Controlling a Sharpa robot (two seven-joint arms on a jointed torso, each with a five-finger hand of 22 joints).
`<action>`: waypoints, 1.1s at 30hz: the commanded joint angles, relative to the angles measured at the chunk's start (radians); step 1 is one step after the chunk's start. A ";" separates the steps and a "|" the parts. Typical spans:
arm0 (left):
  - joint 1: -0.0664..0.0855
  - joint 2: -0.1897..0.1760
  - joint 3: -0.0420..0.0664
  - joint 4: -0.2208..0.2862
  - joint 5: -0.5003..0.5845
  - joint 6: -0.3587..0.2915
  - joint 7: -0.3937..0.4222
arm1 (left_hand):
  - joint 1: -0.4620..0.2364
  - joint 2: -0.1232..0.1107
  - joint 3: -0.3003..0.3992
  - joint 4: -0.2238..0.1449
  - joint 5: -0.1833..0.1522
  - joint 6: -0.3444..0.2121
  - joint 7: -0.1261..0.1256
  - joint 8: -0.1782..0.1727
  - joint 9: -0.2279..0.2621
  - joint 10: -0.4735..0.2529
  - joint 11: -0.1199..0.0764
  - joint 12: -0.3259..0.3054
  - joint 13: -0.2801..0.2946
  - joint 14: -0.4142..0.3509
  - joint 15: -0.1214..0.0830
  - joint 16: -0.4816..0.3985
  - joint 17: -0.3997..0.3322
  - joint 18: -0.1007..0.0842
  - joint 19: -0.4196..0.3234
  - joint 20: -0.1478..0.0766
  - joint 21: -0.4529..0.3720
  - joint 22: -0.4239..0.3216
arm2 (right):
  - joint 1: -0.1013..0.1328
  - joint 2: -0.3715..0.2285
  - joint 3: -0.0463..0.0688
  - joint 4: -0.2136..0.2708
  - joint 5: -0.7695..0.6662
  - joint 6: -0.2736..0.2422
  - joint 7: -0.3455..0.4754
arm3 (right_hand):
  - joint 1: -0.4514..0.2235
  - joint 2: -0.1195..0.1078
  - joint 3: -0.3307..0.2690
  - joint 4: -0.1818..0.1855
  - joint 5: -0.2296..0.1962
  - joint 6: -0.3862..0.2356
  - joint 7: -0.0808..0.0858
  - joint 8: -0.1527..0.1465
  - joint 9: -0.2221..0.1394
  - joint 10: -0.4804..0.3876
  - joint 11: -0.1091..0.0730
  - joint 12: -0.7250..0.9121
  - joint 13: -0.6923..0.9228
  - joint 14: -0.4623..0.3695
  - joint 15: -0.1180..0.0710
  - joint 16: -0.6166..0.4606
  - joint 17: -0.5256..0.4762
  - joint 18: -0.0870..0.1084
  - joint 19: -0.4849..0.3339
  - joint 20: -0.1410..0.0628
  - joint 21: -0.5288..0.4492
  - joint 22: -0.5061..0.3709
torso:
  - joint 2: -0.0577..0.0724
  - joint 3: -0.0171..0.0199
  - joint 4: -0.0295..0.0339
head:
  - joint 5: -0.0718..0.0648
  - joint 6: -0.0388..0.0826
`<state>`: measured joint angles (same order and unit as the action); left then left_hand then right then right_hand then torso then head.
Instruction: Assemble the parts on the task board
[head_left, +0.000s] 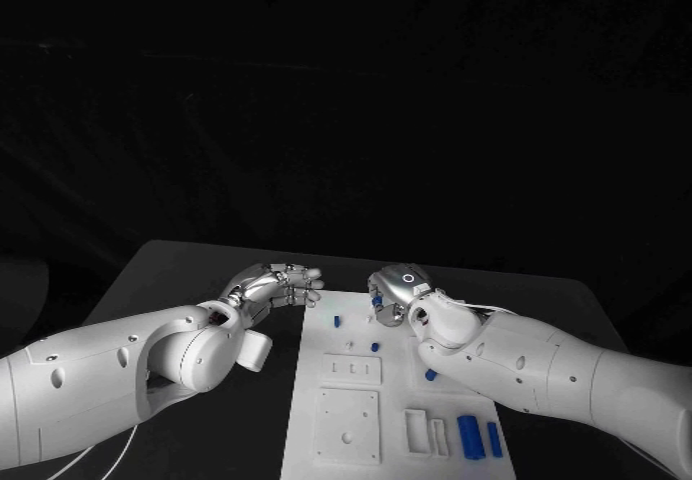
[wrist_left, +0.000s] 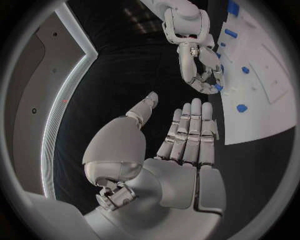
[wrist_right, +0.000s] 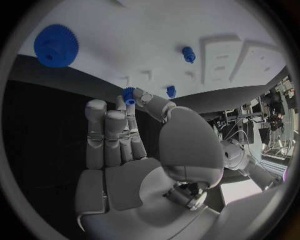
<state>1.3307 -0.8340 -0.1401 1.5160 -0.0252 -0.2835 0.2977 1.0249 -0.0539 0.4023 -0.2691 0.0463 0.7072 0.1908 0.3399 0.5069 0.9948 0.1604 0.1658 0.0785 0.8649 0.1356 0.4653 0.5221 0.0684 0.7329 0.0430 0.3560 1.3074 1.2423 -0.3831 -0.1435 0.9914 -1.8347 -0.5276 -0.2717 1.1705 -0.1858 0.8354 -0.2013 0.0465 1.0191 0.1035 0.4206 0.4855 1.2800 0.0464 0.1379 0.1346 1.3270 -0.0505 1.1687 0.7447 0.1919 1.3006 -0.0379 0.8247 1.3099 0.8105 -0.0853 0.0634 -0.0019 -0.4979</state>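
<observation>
The left hand (head_left: 274, 287) hovers released, fingers apart, beside the white task board (head_left: 335, 420) on the bench. The right hand (head_left: 397, 293) pinches one small blue gear (wrist_right: 129, 95) over the board's far end; two blue cylinders (head_left: 469, 436) lie near its front right corner.

Robot lab test station
A black bench (head_left: 188, 265) carries a white task board (head_left: 325, 400); equipment racks (wrist_right: 269, 117) with cables stand beyond

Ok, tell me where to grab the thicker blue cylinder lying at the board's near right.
Pinch the thicker blue cylinder across its middle, from straight above: it lies flat on the task board, long sides exposed, though a thinner blue cylinder lies close beside it, so keep the fingers narrow.
</observation>
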 joint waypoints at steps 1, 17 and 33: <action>0.005 0.002 0.001 0.003 -0.007 0.011 0.007 | -0.012 0.000 -0.001 -0.008 0.004 0.006 0.002 -0.007 -0.001 -0.001 0.001 -0.005 -0.002 0.004 0.003 -0.006 -0.002 0.008 -0.001 -0.004 -0.003 0.008 | 0.004 0.007 0.000 -0.004 -0.037 -0.006 -0.021 | -0.003 -0.011 0.006 0.001 0.002 0.008 0.000 -0.001 0.001 0.048 -0.004 -0.004 0.023 -0.012 -0.020 0.005 -0.001 0.070 0.002 -0.007 0.004 0.018 | 0.006 -0.0048 0.0036 | -0.001 0.003; 0.015 0.004 0.001 0.007 -0.009 0.010 0.005 | -0.013 -0.001 0.000 -0.008 0.004 0.007 0.001 -0.007 -0.001 0.000 0.000 -0.005 -0.002 0.004 0.003 -0.007 -0.002 0.008 -0.001 -0.004 -0.004 0.009 | 0.008 0.025 0.000 -0.034 -0.035 0.017 -0.021 | -0.003 -0.014 0.009 0.002 0.002 0.009 0.000 -0.002 0.001 0.049 -0.004 -0.007 0.024 -0.013 -0.020 0.006 -0.002 0.070 0.001 -0.007 0.006 0.018 | 0.020 -0.0133 0.0108 | -0.011 0.005; 0.017 0.008 0.001 0.005 -0.019 0.014 0.003 | -0.016 -0.003 0.000 -0.008 0.004 0.007 0.001 -0.009 -0.002 -0.001 0.000 -0.007 -0.003 0.003 0.004 -0.008 -0.002 0.008 -0.001 -0.004 -0.004 0.009 | 0.008 0.025 -0.001 -0.042 -0.025 0.052 -0.019 | -0.004 -0.013 0.010 0.003 0.002 0.008 0.000 -0.003 0.001 0.049 -0.004 -0.008 0.025 -0.013 -0.020 0.007 -0.003 0.070 0.000 -0.007 0.007 0.018 | 0.022 -0.0143 0.0070 | 0.003 -0.005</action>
<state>1.3455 -0.8272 -0.1403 1.5200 -0.0358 -0.2832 0.2949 1.0209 -0.0580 0.4017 -0.2741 0.0463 0.7072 0.1908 0.3361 0.5062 0.9948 0.1603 0.1616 0.0766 0.8649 0.1356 0.4612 0.5212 0.0617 0.7328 0.0430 0.3561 1.3079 1.2527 -0.3555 -0.1426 0.9467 -1.8536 -0.5120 -0.2880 1.1610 -0.1954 0.8379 -0.1985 0.0463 1.0185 0.1035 0.4142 0.4861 1.2834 0.0430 0.1310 0.1600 1.3291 -0.0526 1.1713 0.7429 0.1917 1.3040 -0.0376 0.8247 1.3099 0.8330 -0.0998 0.0729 -0.0014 -0.5000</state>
